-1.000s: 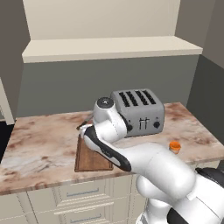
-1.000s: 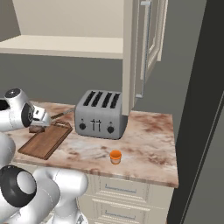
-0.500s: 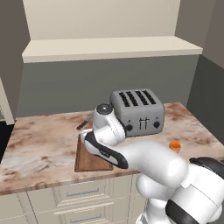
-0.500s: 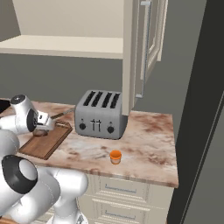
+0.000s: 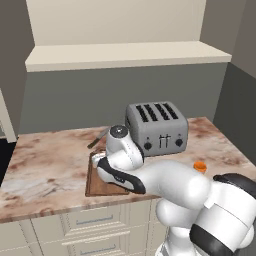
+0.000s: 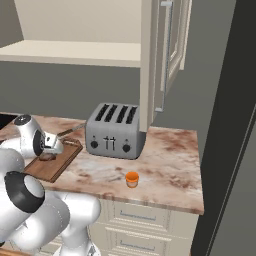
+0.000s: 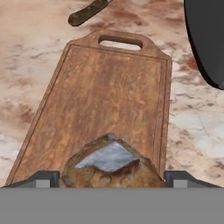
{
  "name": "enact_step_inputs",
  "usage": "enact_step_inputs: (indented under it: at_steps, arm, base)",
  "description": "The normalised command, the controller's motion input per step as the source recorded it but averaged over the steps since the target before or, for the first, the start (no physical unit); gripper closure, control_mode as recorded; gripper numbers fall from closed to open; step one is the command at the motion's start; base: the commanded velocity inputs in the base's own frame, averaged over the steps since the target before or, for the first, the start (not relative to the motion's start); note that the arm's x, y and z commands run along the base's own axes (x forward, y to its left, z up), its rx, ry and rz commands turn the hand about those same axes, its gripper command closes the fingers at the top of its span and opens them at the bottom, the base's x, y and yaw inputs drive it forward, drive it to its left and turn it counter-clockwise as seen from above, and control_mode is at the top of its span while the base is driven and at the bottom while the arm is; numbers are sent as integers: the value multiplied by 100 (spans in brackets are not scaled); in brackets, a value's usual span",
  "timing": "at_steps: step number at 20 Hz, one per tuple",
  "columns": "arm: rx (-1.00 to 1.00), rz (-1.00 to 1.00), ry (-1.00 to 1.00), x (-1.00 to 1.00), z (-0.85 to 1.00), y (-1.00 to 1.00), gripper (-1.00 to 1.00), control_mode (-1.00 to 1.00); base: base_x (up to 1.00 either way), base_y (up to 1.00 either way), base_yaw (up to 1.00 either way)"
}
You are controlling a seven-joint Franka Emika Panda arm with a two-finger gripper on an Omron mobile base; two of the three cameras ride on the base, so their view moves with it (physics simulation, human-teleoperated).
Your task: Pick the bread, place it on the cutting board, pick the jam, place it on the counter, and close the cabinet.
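The bread (image 7: 108, 165), a dark-brown roll with a pale crusty top, is held above the near end of the cutting board (image 7: 109, 87). My gripper (image 7: 111, 178) is closed on the roll, with one fingertip on each side. From the right base view the bread (image 6: 47, 157) hangs in my gripper just above the cutting board (image 6: 60, 165). My arm covers part of the cutting board (image 5: 95, 184) in the left base view. The orange jam (image 6: 132, 179) stands on the counter (image 6: 170, 170) right of the toaster, also seen as the jam (image 5: 200, 166). The cabinet (image 6: 170, 50) door stands open.
A grey four-slot toaster (image 6: 115, 131) stands right of the board. A dark-handled knife (image 7: 87, 12) lies beyond the board's handle cut-out. A cream shelf (image 5: 125, 55) runs above the counter. Drawers (image 6: 145, 217) sit below the counter's front edge.
My arm has sunk slightly over the cutting board. The jam, the toaster and the cabinet door have stayed put.
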Motion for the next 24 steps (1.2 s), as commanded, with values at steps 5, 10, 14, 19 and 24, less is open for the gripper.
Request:
enact_step_inputs:
  at_steps: [5,10,14,19,24]
  arm:
    - [0,0,0,0,-27,2,100,-100]
    - [0,0,0,1,-27,2,100,-100]
    - [0,0,0,0,-23,6,100,-100]
    - [0,0,0,0,-11,1,-100,-100]
    - [0,0,0,0,0,1,-100,-100]
  base:
    - [0,0,0]
    - [0,0,0]
    - [0,0,0]
    - [0,0,0]
    - [0,0,0]
